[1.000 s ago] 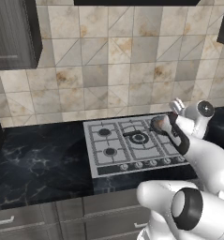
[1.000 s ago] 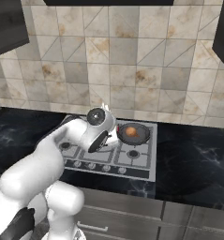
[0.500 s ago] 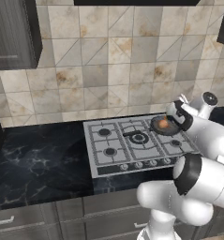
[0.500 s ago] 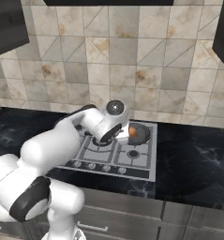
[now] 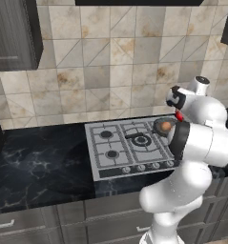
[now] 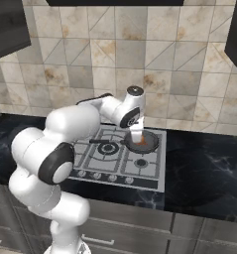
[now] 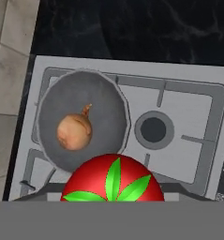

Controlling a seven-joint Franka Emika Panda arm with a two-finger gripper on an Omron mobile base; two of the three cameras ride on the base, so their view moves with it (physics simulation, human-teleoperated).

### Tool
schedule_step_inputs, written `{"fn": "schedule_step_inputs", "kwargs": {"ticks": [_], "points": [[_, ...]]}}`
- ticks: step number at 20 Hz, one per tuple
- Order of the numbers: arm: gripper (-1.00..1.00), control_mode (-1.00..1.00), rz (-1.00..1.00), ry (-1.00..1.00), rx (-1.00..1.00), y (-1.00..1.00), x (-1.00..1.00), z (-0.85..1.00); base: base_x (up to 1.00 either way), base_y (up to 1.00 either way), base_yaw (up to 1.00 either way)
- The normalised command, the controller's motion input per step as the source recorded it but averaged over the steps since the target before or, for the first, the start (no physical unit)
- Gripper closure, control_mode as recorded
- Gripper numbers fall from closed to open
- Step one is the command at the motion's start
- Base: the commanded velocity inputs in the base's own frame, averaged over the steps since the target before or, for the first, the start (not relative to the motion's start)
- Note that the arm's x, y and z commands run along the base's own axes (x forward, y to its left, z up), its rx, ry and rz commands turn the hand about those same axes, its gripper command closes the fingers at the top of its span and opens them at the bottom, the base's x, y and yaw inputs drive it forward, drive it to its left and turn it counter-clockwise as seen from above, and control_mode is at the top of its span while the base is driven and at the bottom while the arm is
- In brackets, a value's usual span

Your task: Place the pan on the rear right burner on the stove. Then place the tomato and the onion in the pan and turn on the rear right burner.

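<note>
The gripper [image 6: 137,137] is hanging above the pan [image 7: 83,119], which is sitting on the far right burner of the stove [image 7: 188,117]. The onion [image 7: 74,131] is lying inside the pan. The tomato [image 7: 113,180] is sitting right at the fingers, green top facing the camera; the fingers appear to be grasping it, though their tips are hidden behind it.

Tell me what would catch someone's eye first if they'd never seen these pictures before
In the hand view, the shiny red tomato with its green top looms at the bottom, close to the camera, above the pan. The brownish onion lies inside that dark grey pan at the stove's rear right. From the base views, the big white arm bends over the cooktop, its gripper hanging just above the pan.
</note>
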Motion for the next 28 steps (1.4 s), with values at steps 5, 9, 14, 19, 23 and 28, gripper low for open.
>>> {"fn": "schedule_step_inputs", "kwargs": {"ticks": [5, 9, 14, 19, 23, 28], "points": [[1.0, -1.0, 0.0, 0.25, 0.02, -0.2, 0.36, -0.21, 0.0, 0.0, 0.0], [1.0, -1.0, 0.0, 0.19, 0.01, -0.13, 0.39, -0.24, 0.0, 0.0, 0.0], [1.0, -1.0, 0.0, 0.15, 0.01, -0.11, 0.33, -0.22, 0.0, 0.0, 0.0], [1.0, -1.0, 0.0, 0.11, 0.0, -0.12, 0.28, -0.26, 0.0, 0.0, 0.0], [1.0, -1.0, 0.0, 0.02, 0.0, -0.09, 0.13, -0.3, 0.0, 0.0, 0.0], [1.0, -1.0, -0.01, 0.0, 0.0, -0.03, 0.06, -0.33, 0.0, 0.0, 0.0]]}}
